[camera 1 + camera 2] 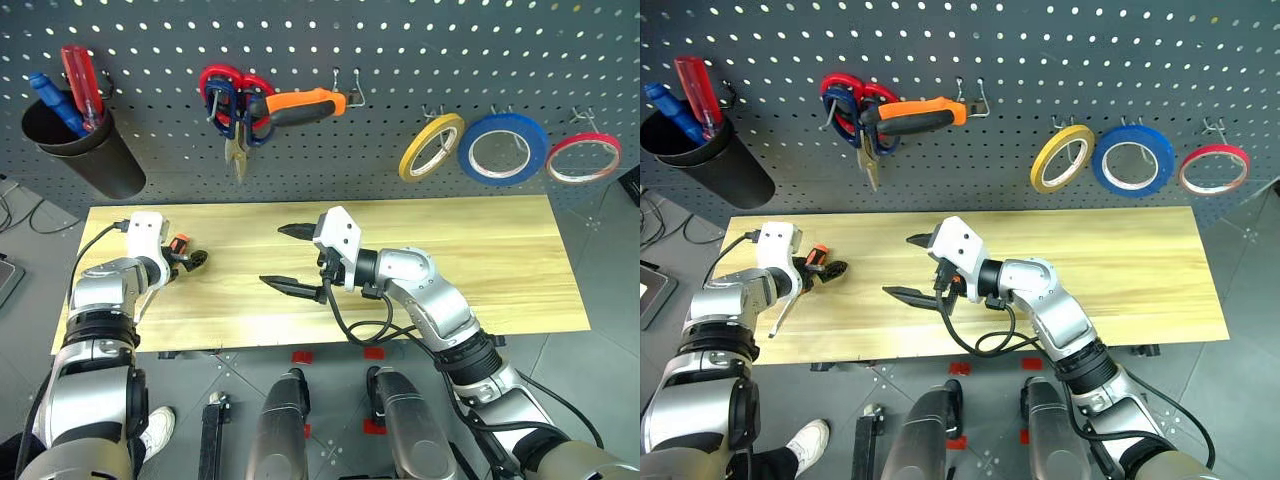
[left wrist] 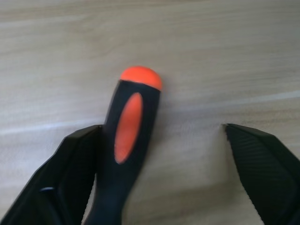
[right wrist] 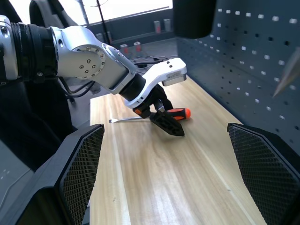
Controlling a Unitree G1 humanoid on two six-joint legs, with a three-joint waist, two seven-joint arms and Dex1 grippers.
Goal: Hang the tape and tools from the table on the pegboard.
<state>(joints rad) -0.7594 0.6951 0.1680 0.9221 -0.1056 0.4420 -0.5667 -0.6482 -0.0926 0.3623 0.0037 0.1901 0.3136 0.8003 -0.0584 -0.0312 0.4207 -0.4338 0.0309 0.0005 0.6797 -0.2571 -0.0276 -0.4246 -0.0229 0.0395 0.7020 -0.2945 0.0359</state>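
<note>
Orange-and-black-handled slim screwdriver (image 2: 126, 140) lies on the wooden table (image 1: 480, 260) between the parted left gripper (image 2: 159, 164) fingers, awaiting closure; the right gripper (image 1: 290, 260) hangs released.

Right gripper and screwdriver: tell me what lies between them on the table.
Nothing: bare wood of the table between the right gripper and the screwdriver, which sits at the left gripper, in the left eye view.

Screwdriver (image 1: 172, 262) on table's (image 1: 480, 270) left end.
</note>
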